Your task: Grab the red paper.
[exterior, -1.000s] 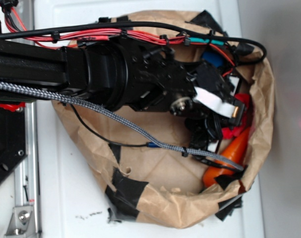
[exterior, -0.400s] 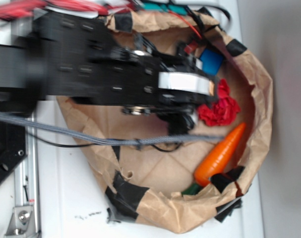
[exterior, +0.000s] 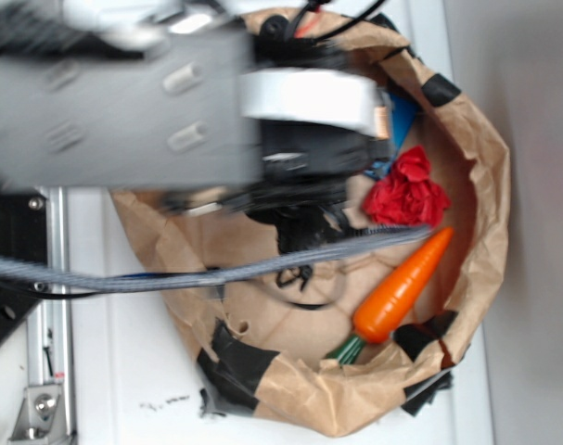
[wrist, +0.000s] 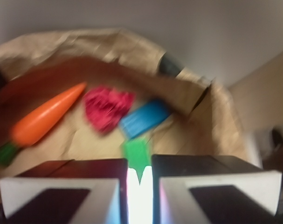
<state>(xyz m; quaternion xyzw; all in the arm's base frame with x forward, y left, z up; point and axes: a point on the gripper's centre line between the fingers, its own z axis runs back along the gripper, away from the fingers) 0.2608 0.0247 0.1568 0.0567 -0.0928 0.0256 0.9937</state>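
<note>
No readable writing; red paper [exterior: 406,193] beside carrot [exterior: 400,287].

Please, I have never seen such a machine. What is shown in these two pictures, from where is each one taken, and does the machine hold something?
It is a robot arm with a gripper. One picture looks down from outside; the blurred arm covers much of it. The other comes from a camera on the wrist, looking past the gripper. Below is a basin lined with brown paper. Inside lie the red paper wad, an orange carrot beside it, a blue object and something green. The jaws look nearly closed; nothing appears held.
</note>
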